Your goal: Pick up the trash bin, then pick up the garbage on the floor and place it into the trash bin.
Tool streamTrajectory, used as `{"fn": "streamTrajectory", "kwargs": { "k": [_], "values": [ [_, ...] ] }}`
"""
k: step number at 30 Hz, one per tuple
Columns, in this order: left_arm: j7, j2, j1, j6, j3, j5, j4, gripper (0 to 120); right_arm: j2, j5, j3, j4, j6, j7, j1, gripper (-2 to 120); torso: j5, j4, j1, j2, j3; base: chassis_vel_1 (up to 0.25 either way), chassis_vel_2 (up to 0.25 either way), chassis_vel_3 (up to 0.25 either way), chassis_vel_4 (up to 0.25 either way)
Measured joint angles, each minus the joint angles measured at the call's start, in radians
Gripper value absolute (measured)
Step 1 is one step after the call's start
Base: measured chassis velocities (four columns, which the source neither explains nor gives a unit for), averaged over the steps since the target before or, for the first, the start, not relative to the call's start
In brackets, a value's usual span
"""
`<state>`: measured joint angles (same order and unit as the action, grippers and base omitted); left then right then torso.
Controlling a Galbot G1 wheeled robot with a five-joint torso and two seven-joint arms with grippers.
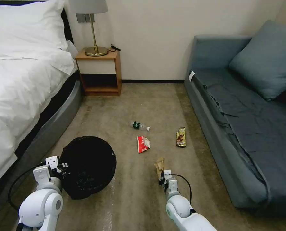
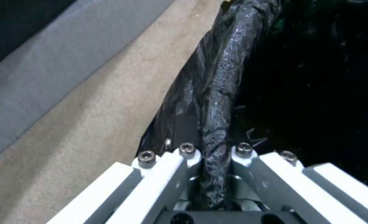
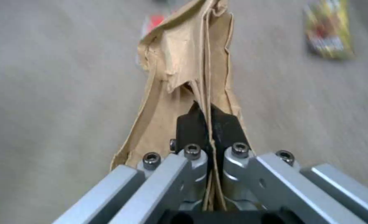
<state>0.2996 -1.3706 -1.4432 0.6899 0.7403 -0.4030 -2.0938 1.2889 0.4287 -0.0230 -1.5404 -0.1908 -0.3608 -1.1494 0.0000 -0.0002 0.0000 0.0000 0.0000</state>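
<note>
The black trash bin [image 1: 88, 166] with its crinkly bag hangs tilted at the lower left, and my left gripper [image 1: 62, 166] is shut on its rim [image 2: 217, 102]. My right gripper [image 1: 164, 175] is shut on the crumpled brown paper bag [image 1: 159, 166], which the right wrist view shows pinched between the black pads [image 3: 191, 126] and held off the carpet [image 3: 184, 77]. On the floor farther off lie the red-and-white snack packet [image 1: 143, 144], the gold-brown wrapper [image 1: 181, 137] and the small clear bottle [image 1: 140, 125] with a green label.
A bed [image 1: 21, 89] runs along the left and a blue-grey sofa [image 1: 242, 128] along the right. A wooden nightstand [image 1: 99, 72] with a brass lamp stands against the far wall. Beige carpet [image 1: 133, 199] lies open between the two arms.
</note>
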Motion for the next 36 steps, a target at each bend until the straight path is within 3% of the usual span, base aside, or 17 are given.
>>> {"fn": "streamTrajectory", "kwargs": {
  "k": [3, 11, 18, 26, 30, 32, 36],
  "values": [
    [0.000, -0.003, 0.001, 0.000, -0.015, 0.000, 0.006, 2, -0.058, 0.104, -0.056, -0.247, -0.001, 0.009, -0.006, 0, -0.0001, 0.0002, 0.000, 0.000, 0.000, 0.000, 0.000, 0.000, 0.000],
    [0.000, -0.013, 0.000, 0.003, -0.034, 0.000, 0.006, 2, -0.088, 0.268, -0.243, -0.433, 0.034, 0.001, 0.090, 0, -0.0001, 0.0003, 0.000, 0.000, 0.000, 0.000, 0.000, 0.000, 0.000],
    [0.000, -0.027, -0.004, 0.005, -0.041, -0.003, -0.009, 2, -0.013, 0.347, -0.477, -0.346, 0.070, -0.052, 0.221, 0, 0.0000, 0.0003, 0.000, 0.000, 0.000, 0.000, 0.000, 0.000, 0.000],
    [0.000, -0.041, -0.012, 0.011, -0.043, -0.003, -0.035, 2, 0.030, 0.305, -0.601, -0.191, 0.077, -0.109, 0.298, 0, -0.0001, 0.0003, 0.000, 0.000, 0.000, 0.000, 0.000, 0.000, 0.000],
    [0.000, -0.042, -0.014, 0.012, -0.040, -0.003, -0.038, 2, 0.032, 0.291, -0.606, -0.170, 0.072, -0.119, 0.306, 7, -0.0001, 0.0002, 0.000, 0.000, 0.000, 0.000, 0.000, 0.000, 0.000],
    [0.000, -0.042, -0.015, 0.012, -0.039, -0.003, -0.040, 2, 0.030, 0.280, -0.604, -0.168, 0.069, -0.121, 0.308, 19, -0.0001, 0.0002, 0.000, 0.000, 0.000, 0.000, 0.000, 0.000, 0.000],
    [0.001, -0.043, -0.014, 0.013, -0.039, -0.003, -0.041, 2, 0.028, 0.273, -0.593, -0.179, 0.066, -0.121, 0.303, 33, 0.0000, 0.0002, 0.000, 0.000, 0.000, 0.000, 0.000, 0.000, 0.000]
  ]
}}
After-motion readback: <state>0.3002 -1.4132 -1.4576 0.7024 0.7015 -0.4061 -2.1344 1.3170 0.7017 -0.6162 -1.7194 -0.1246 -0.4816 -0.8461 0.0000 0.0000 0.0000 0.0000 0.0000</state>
